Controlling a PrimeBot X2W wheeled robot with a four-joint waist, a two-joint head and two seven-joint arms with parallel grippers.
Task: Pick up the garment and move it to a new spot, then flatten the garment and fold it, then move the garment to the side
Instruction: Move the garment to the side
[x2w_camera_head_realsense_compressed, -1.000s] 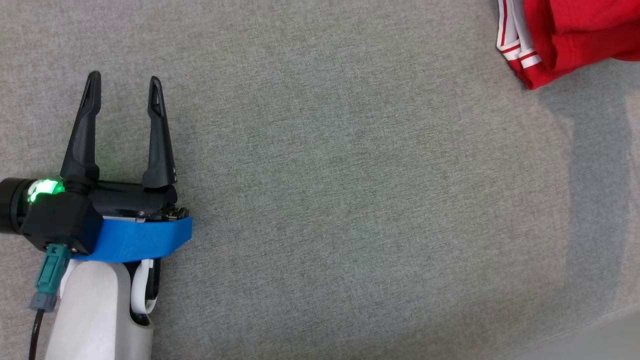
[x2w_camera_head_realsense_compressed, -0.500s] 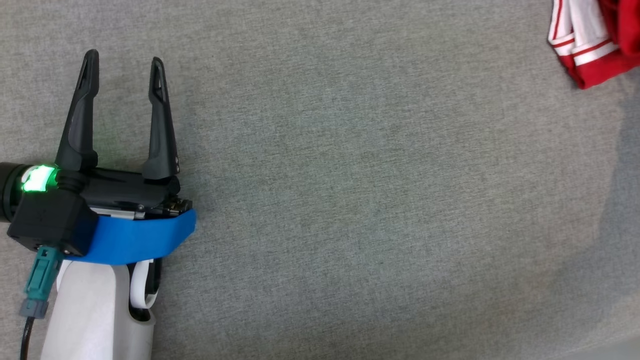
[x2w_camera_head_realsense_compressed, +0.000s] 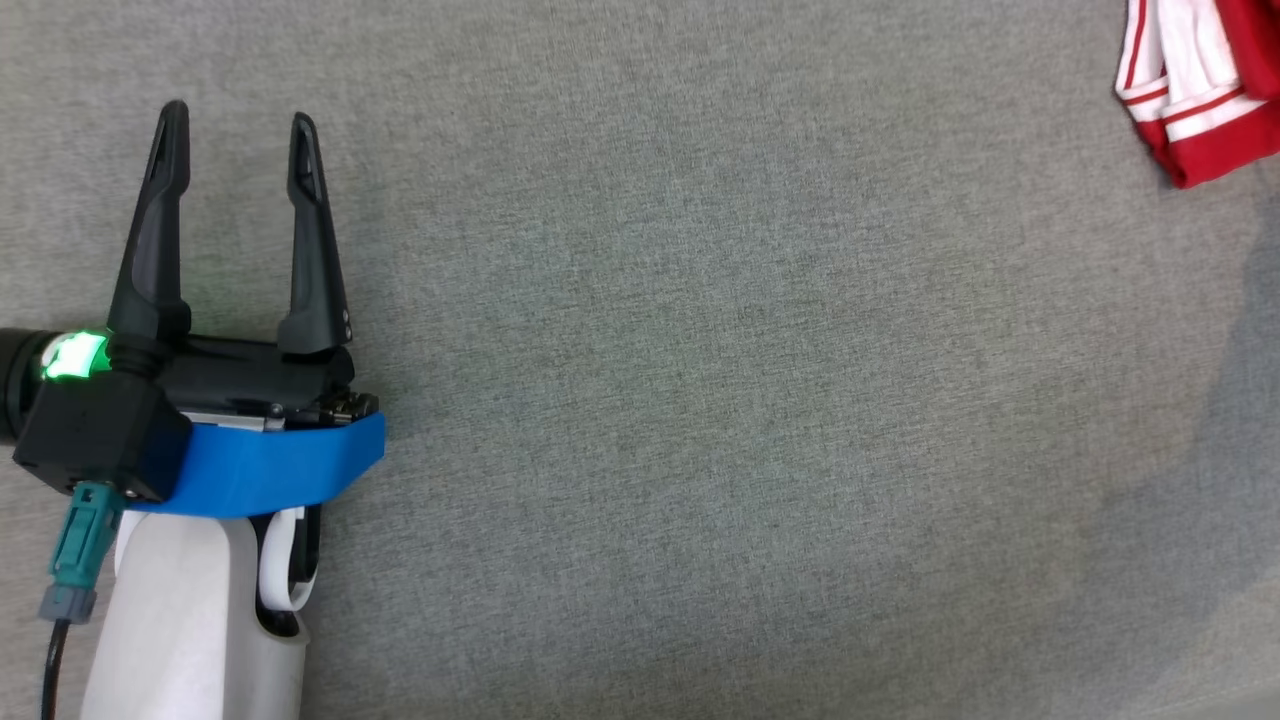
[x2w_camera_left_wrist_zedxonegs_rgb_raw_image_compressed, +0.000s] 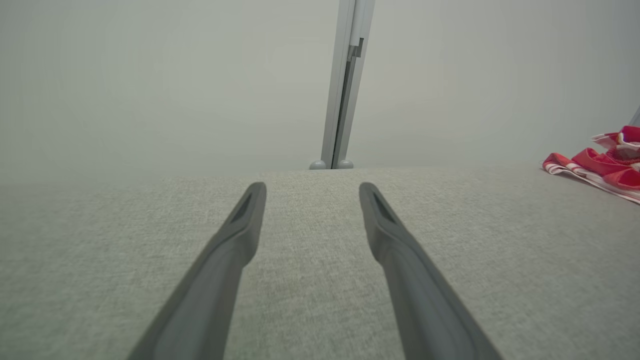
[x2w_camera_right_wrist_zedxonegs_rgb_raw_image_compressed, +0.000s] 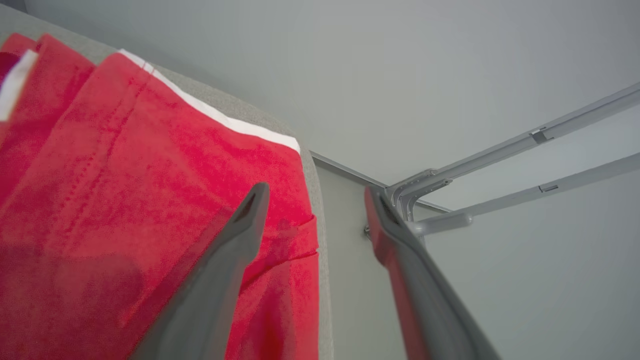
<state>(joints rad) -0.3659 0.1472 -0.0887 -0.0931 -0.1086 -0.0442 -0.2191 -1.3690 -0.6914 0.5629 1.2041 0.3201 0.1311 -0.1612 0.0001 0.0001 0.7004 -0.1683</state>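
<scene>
The grey cloth-covered table (x2w_camera_head_realsense_compressed: 700, 400) serves as the landmark for everything here. In the head view the left gripper (x2w_camera_head_realsense_compressed: 238, 112) lies low over the table's left part, its two long dark fingers pointing toward the far edge; they stand wide apart with bare grey cloth between them, so it has hold of nothing. Behind the fingers a green light (x2w_camera_head_realsense_compressed: 72, 355) glows on the black wrist housing, a blue band (x2w_camera_head_realsense_compressed: 270, 470) wraps the wrist, and the pale forearm (x2w_camera_head_realsense_compressed: 190, 620) runs off at the table's near edge. In the left wrist view the left gripper (x2w_camera_left_wrist_zedxonegs_rgb_raw_image_compressed: 312, 186) shows the same spread, and the table (x2w_camera_left_wrist_zedxonegs_rgb_raw_image_compressed: 500, 250) stretches away to a pale wall, where a grey upright post (x2w_camera_left_wrist_zedxonegs_rgb_raw_image_compressed: 345, 75) rises just behind the far edge.

The garment (x2w_camera_head_realsense_compressed: 1200, 110), red with white stripes along its hem, lies bunched at the table's far right corner, well apart from the left gripper; it is cut off by the head view's edge. In the left wrist view the garment (x2w_camera_left_wrist_zedxonegs_rgb_raw_image_compressed: 600, 165) is a low red heap on the table's right side.

The right gripper (x2w_camera_right_wrist_zedxonegs_rgb_raw_image_compressed: 316, 187) hangs over that same corner; its fingers are fully spread and grip nothing. One finger lies over the red garment (x2w_camera_right_wrist_zedxonegs_rgb_raw_image_compressed: 125, 175), whether touching it or not cannot be told; the other reaches past the table's edge (x2w_camera_right_wrist_zedxonegs_rgb_raw_image_compressed: 324, 300), toward grey metal rails (x2w_camera_right_wrist_zedxonegs_rgb_raw_image_compressed: 500, 150) beyond.
</scene>
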